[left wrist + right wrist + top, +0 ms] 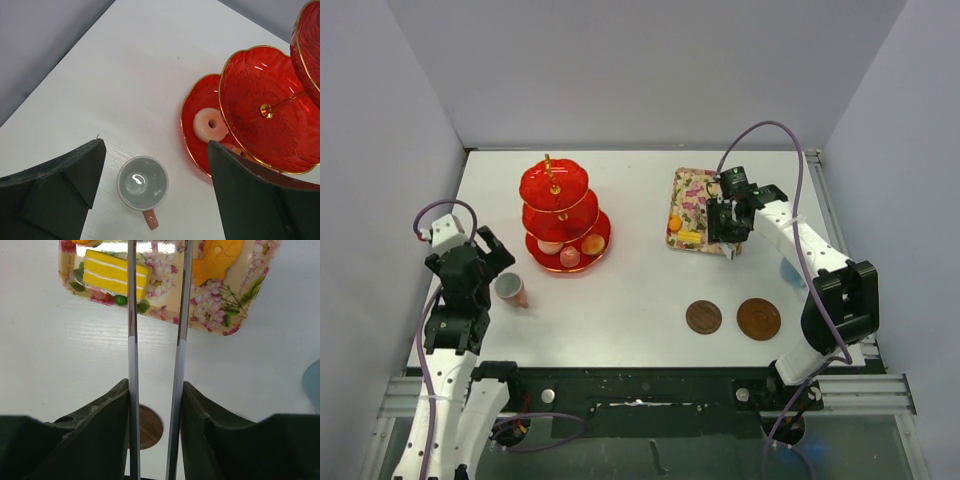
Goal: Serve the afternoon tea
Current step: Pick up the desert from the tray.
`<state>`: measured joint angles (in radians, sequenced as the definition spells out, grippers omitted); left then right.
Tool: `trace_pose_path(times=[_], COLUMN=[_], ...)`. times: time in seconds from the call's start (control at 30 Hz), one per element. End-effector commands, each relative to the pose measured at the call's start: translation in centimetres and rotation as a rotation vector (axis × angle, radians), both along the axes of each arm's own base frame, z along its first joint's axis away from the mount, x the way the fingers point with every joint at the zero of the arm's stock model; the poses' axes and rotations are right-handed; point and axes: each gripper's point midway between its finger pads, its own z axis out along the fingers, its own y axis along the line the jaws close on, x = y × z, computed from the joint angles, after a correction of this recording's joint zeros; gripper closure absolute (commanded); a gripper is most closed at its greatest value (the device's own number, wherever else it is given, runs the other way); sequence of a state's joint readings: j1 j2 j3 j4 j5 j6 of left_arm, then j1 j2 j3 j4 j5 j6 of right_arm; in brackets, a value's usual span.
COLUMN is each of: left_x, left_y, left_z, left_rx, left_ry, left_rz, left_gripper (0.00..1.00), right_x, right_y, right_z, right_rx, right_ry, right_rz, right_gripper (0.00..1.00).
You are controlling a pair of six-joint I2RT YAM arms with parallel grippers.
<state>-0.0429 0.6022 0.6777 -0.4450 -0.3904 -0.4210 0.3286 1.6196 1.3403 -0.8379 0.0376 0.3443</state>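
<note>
Left tool: the left tool hangs over the white worktop with its jaws spread wide and nothing between them.
Pink cup: the small pink handled cup stands upright on the worktop just under the gap, nearer the left finger, touching neither. Its inside is pale and glossy.
Stand: the red translucent three-tier stand with gold rims rises beyond the right finger, which hides part of the lowest tier. A pale pink ring-shaped sweet lies on that tier.
Right tool: the right tool is narrow, clamped on a pair of thin metal tongs whose two blades run forward, slightly apart, with nothing between them.
Tray: the flowered rectangular tray lies ahead of the right tool, and the blades cross its near edge.
Sweets on tray: a yellow layered cake slice with white stripes sits at the left blade. An orange fish-shaped sweet sits just right of the right blade.
Saucers: a smaller round brown saucer and a larger round brown saucer lie flat behind the right tool, side by side and apart.
Blue cup: the light-blue cup is beside the right arm, mostly hidden by it.
</note>
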Motion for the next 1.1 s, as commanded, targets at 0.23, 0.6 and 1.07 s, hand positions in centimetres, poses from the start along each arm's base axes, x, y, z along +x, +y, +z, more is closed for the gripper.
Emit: trace_pose_path(times=[0.23,0.6,1.07], left_x=[1.0,1.2,1.0], left_y=[-1.4,-1.7,-1.7], left_z=[2.0,2.1,2.3], left_rx=[0.005,0.003,-0.001], left_ry=[-0.091,-0.102,-0.103], left_rz=[-0.086,-0.107,-0.105], left_gripper=[0.18,0.19,0.18], right_x=[2.1,1.9,1.7], right_y=[0.3,0.4,2.2], right_z=[1.8,2.7,7.2], right_rx=[-0.023,-0.018,0.084], right_ry=[-0.076,-0.111,-0.225], right_rz=[-0.012,-0.011,0.015], right_gripper=[0.67,0.79,0.82])
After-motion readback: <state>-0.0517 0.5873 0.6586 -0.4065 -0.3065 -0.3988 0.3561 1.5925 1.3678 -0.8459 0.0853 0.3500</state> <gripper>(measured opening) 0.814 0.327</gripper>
